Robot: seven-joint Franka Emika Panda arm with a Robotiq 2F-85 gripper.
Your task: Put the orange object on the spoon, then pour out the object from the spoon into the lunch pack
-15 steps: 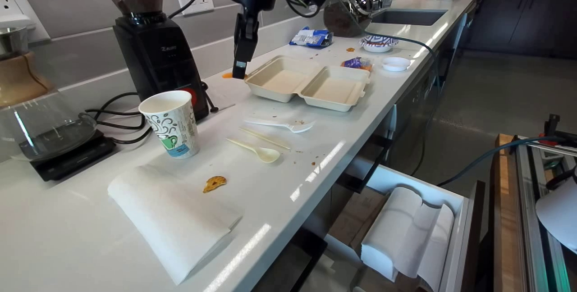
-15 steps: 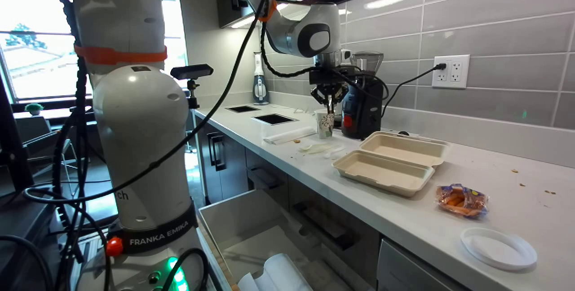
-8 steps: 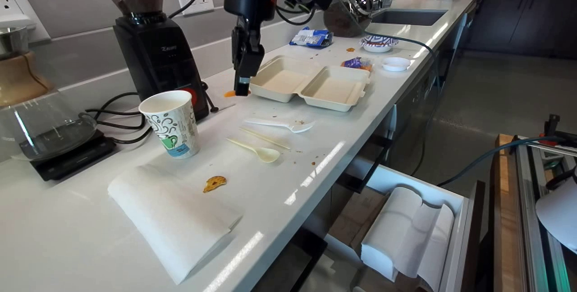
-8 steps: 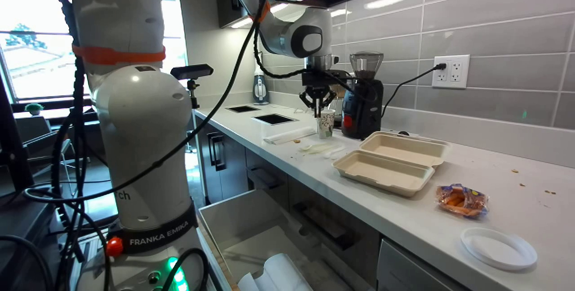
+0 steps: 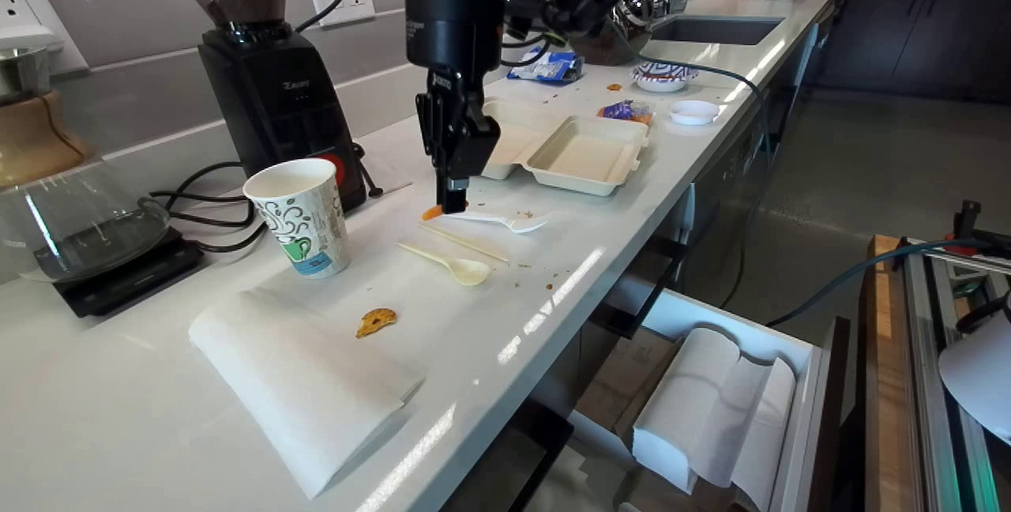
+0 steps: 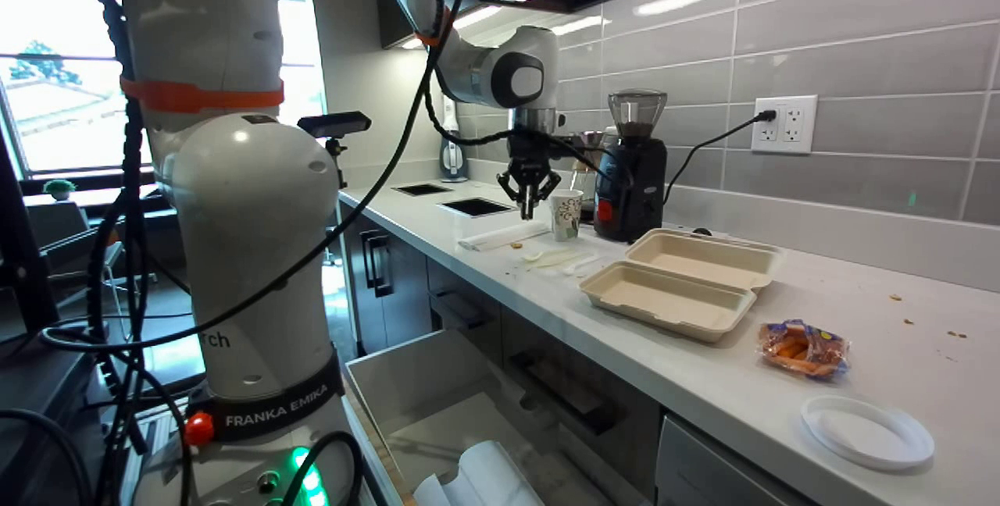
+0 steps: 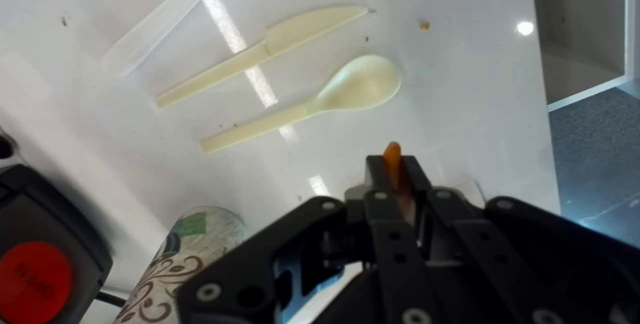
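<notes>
Orange object [image 7: 393, 161]: pinched by the gripper [image 5: 452, 200], one end poking out
Gripper: pressed together on that orange object, raised above the counter [image 7: 465, 99]
Robot arm [image 6: 242, 256]: "FRANKA EMIKA" on the black band [image 6: 277, 406]
Coffee grinder [image 5: 272, 101]: "OPEN" on the red disc [image 7: 35, 281], upside down in the wrist view
Cream plastic spoon [image 7: 325, 100]: ahead of the gripper in the wrist view, apart from it
Clamshell lunch pack [image 5: 588, 152]: open, partly behind the gripper in an exterior view

In an exterior view, the pincer [image 5: 452, 200] hides parts of the orange lump [image 5: 432, 212] and the lunch pack [image 5: 580, 160]. In the wrist view, the edges cut off the cup [image 7: 187, 259] and a white handle [image 7: 164, 19].
</notes>
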